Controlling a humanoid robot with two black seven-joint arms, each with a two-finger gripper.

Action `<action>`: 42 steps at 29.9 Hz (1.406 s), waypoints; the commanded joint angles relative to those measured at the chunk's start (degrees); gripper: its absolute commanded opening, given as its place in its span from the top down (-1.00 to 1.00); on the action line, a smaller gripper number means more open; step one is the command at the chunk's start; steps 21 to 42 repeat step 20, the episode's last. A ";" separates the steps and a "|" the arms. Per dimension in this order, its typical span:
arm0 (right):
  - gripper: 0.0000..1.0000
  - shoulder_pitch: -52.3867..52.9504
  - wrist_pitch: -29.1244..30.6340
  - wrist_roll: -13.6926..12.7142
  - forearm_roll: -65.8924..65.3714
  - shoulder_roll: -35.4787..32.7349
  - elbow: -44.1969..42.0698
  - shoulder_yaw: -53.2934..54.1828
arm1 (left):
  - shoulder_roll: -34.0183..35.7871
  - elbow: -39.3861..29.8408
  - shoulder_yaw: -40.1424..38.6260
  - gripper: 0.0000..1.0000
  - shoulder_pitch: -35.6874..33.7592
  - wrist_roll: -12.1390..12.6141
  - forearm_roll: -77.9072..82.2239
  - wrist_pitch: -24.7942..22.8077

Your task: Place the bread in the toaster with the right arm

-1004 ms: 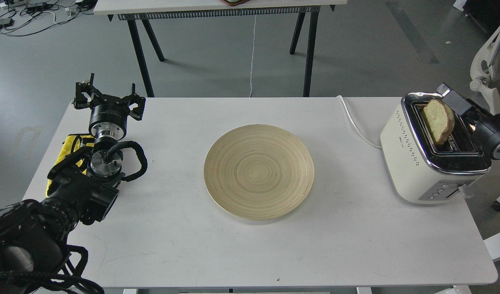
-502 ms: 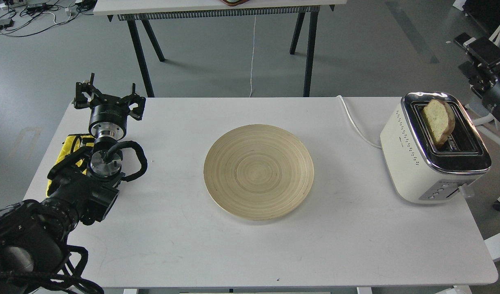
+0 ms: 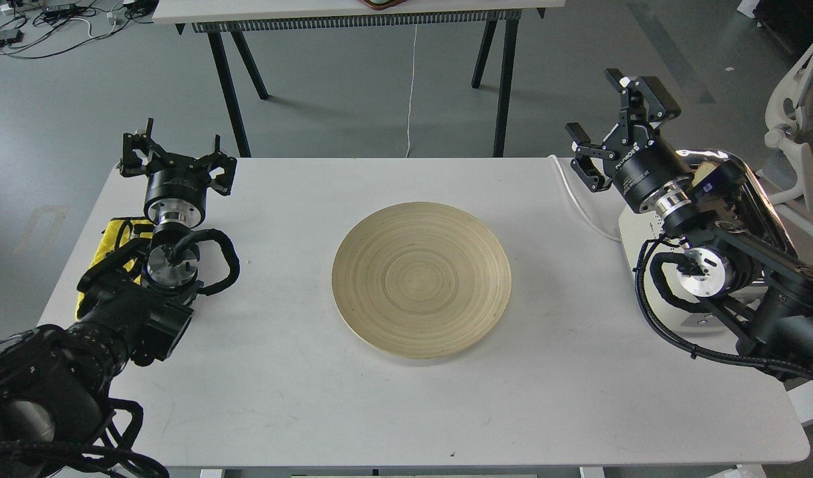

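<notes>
The cream-white toaster [image 3: 635,229] stands at the table's right edge, mostly hidden behind my right arm. Only a small tan bit of the bread [image 3: 699,172] shows above the arm, at the toaster's chrome top [image 3: 745,182]. My right gripper [image 3: 611,125] is open and empty. It is raised above the table's back right, left of the toaster and clear of the bread. My left gripper [image 3: 177,158], a wide claw, is open and empty over the table's back left corner.
A round bamboo plate [image 3: 421,279] lies at the middle of the white table [image 3: 313,398]. The toaster's white cord [image 3: 579,199] runs off the back edge. A yellow object [image 3: 112,234] lies under my left arm. A second table [image 3: 353,10] stands behind, a white chair [image 3: 788,113] at right.
My right arm has let go of the bread, which stayed in the toaster slot. It swung up and left, and now stands with its gripper open, left of the toaster. The left arm has not moved.
</notes>
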 commanded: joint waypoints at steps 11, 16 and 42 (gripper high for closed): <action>-0.97 -3.30 14.66 0.00 4.50 12.15 -14.37 10.20 | 0.00 0.00 0.00 -1.00 0.02 0.01 0.00 0.00; -0.97 -3.83 14.66 0.00 4.50 12.15 -14.37 11.00 | 0.00 0.00 0.00 -1.00 0.02 0.01 0.00 0.00; -0.97 -4.71 14.66 0.00 4.41 12.15 -14.54 11.52 | 0.00 0.00 0.00 -1.00 0.02 0.01 0.00 0.00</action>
